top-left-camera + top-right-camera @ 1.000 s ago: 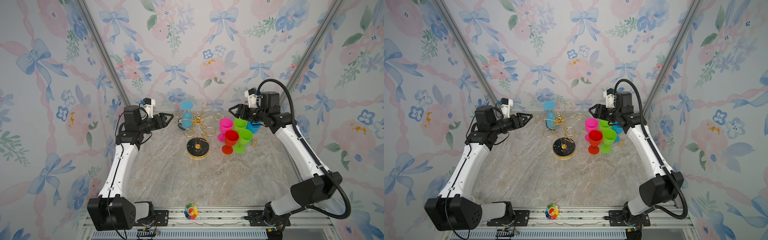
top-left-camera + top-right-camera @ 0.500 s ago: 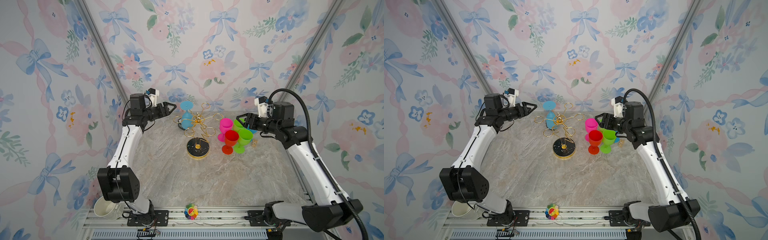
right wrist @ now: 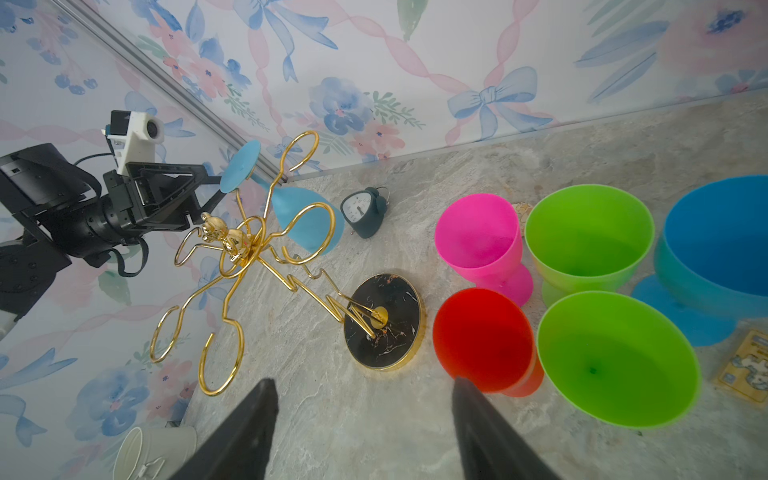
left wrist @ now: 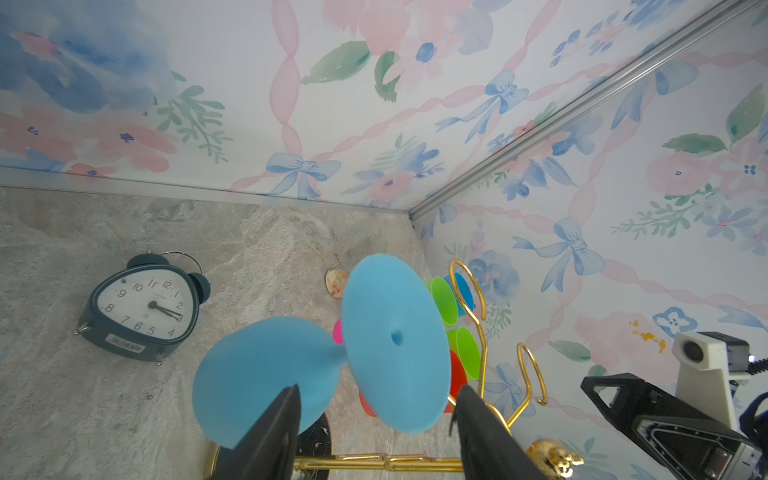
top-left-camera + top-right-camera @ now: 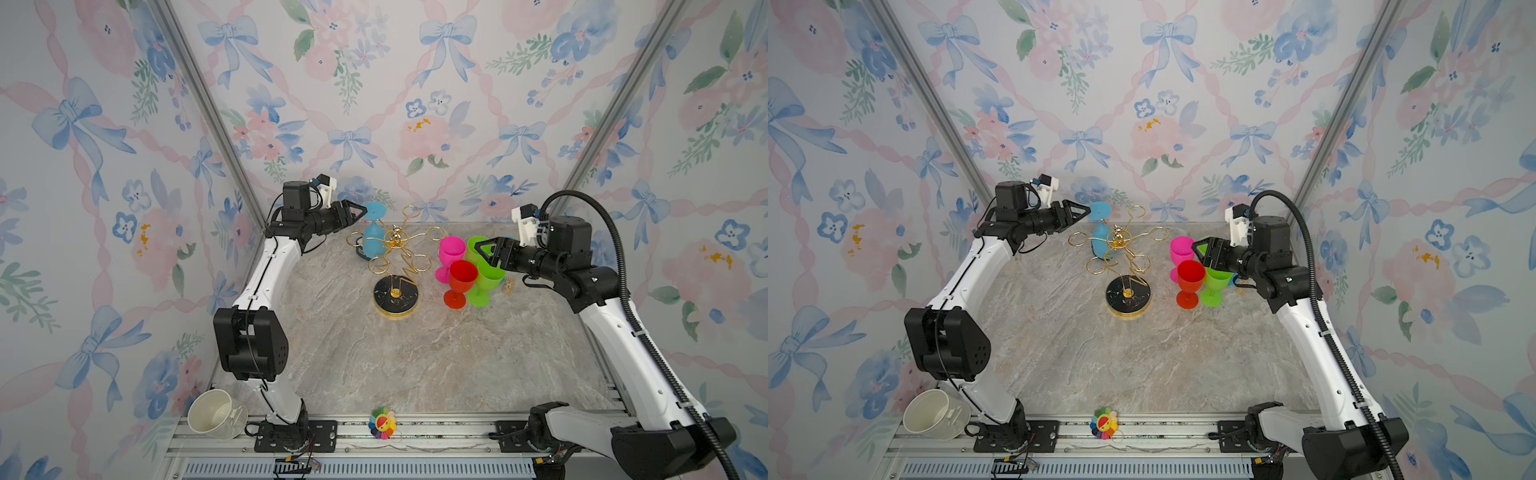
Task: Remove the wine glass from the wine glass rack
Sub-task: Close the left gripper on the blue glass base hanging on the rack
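Note:
The gold wine glass rack [image 5: 395, 240] stands mid-table on its round black base [image 5: 395, 296], seen in both top views [image 5: 1128, 296]. A light-blue wine glass [image 5: 372, 246] hangs upside down from a back-left arm, foot [image 5: 376, 210] uppermost. My left gripper [image 5: 360, 212] is open at that foot. In the left wrist view the foot disc [image 4: 395, 340] sits just ahead of and between the fingertips of the left gripper [image 4: 376, 388], with the bowl [image 4: 257, 365] beside it. My right gripper [image 5: 482, 249] hangs open and empty over the glasses on the right; between its jaws the right wrist view shows bare table [image 3: 361, 380].
Pink [image 5: 452, 249], red [image 5: 462, 278], two green [image 5: 490, 276] and a blue [image 3: 719, 245] glass stand upright right of the rack. A dark alarm clock [image 4: 143, 309] lies behind the rack. A small card [image 5: 509, 286], a white cup [image 5: 214, 413] and a rainbow flower toy [image 5: 383, 422] lie at the edges.
My left gripper has moved right and toward the back wall, up to the blue glass's foot, and its jaws have narrowed a little. The right gripper has moved toward the front, over the standing glasses.

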`<move>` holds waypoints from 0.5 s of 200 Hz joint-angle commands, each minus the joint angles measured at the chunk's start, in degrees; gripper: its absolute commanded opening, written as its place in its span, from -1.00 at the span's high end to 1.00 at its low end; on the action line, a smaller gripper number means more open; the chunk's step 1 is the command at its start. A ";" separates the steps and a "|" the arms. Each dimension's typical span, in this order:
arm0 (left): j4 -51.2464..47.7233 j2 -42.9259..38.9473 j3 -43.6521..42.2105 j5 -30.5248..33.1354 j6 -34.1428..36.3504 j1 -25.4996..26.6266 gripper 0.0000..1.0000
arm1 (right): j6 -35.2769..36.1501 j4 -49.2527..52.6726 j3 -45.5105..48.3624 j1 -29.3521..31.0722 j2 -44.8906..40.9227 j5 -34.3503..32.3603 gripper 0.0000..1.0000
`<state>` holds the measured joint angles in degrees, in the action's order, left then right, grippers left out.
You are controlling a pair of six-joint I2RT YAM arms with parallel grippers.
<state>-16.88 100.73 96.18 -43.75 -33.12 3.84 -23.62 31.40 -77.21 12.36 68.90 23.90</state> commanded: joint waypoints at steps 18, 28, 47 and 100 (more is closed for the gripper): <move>0.32 2.64 3.42 -0.70 -1.90 0.82 -0.10 | -1.08 -2.32 2.64 -0.12 -2.06 -0.43 -0.39; 0.28 3.19 4.04 -0.89 -2.34 0.82 -0.07 | -1.21 -2.73 3.37 -0.14 -2.32 -0.51 -0.38; 0.32 4.07 5.14 -1.55 -3.04 0.90 -0.01 | -1.29 -3.00 4.25 -0.16 -2.79 -0.57 -0.39; 0.29 5.18 5.87 -2.13 -3.86 1.10 0.14 | -1.87 -3.53 5.64 -0.14 -3.66 -0.61 -0.38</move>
<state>-16.86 104.79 100.31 -44.56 -36.34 4.56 -24.69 29.30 -72.53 12.36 66.43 23.55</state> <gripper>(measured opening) 0.444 0.692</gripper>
